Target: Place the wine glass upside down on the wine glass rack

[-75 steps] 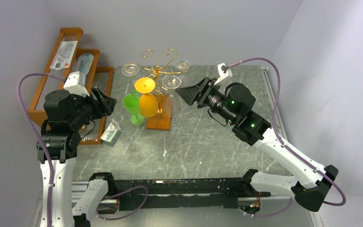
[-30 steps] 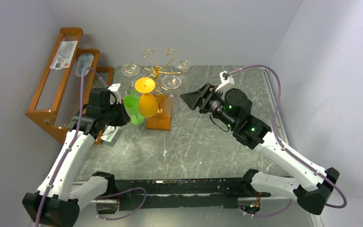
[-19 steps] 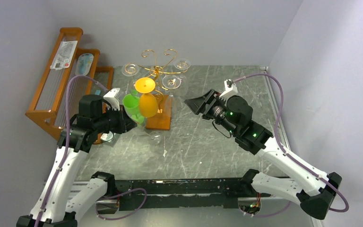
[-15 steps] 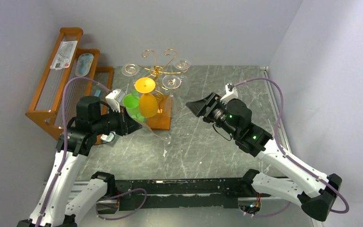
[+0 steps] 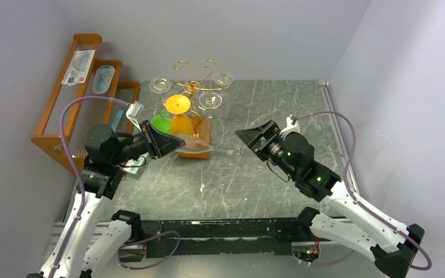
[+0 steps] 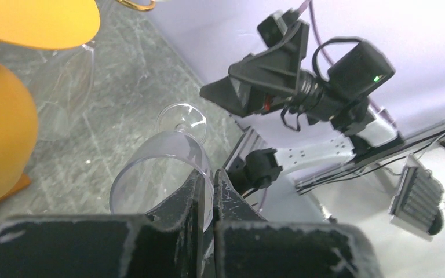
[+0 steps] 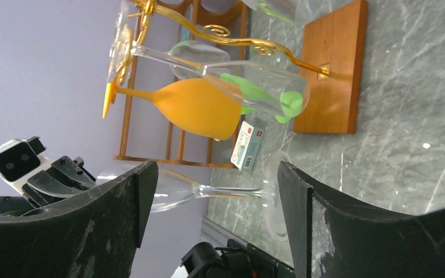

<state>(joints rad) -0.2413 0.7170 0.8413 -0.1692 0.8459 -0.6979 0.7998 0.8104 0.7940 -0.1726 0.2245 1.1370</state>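
A clear wine glass lies sideways in the air, its foot pointing right. My left gripper is shut on the bowl's rim; in the left wrist view the left gripper pinches the rim wall of the wine glass. My right gripper hangs open just right of the foot. In the right wrist view the wine glass's stem crosses the wide gap of the right gripper without touching a finger. The wine glass rack, gold wire on an orange-brown base, stands behind the glass.
An orange glass hangs upside down on the rack, with a green glass beside it and clear glasses on other arms. A stepped wooden shelf holding packets stands at the left. A small box lies on the table near it.
My left arm swung in, shut on the clear glass and tipped it sideways toward the right. My right gripper drew back toward me and opened wider.
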